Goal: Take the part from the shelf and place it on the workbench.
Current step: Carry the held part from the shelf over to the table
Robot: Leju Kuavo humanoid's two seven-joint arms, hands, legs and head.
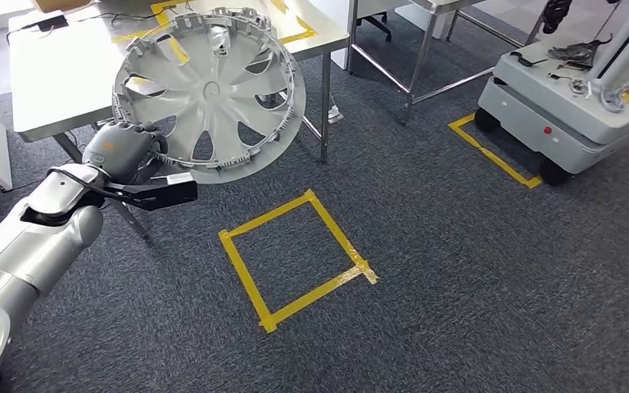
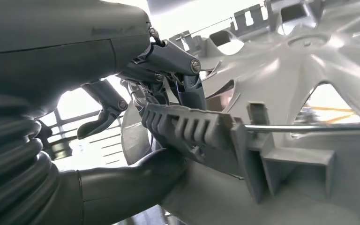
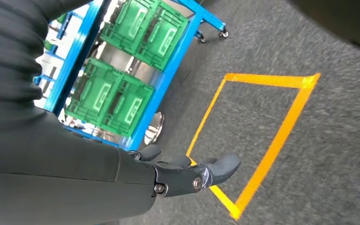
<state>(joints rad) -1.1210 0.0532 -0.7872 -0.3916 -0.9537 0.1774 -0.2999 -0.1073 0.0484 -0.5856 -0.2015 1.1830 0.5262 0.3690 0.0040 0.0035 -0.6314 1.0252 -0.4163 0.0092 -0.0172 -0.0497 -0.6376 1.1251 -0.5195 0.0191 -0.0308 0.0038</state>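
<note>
L hand [image 1: 123, 151] grips hubcap [image 1: 209, 90] rim; fingers hidden.

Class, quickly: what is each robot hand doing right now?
Left hand: holding the silver wheel cover by its rim.
Right hand: holding nothing, fingers loosely extended, open.

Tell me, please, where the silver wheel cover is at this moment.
In the head view the wheel cover is at the upper left, held by its lower rim in the left hand, in front of the grey workbench and not yet on it.
</note>
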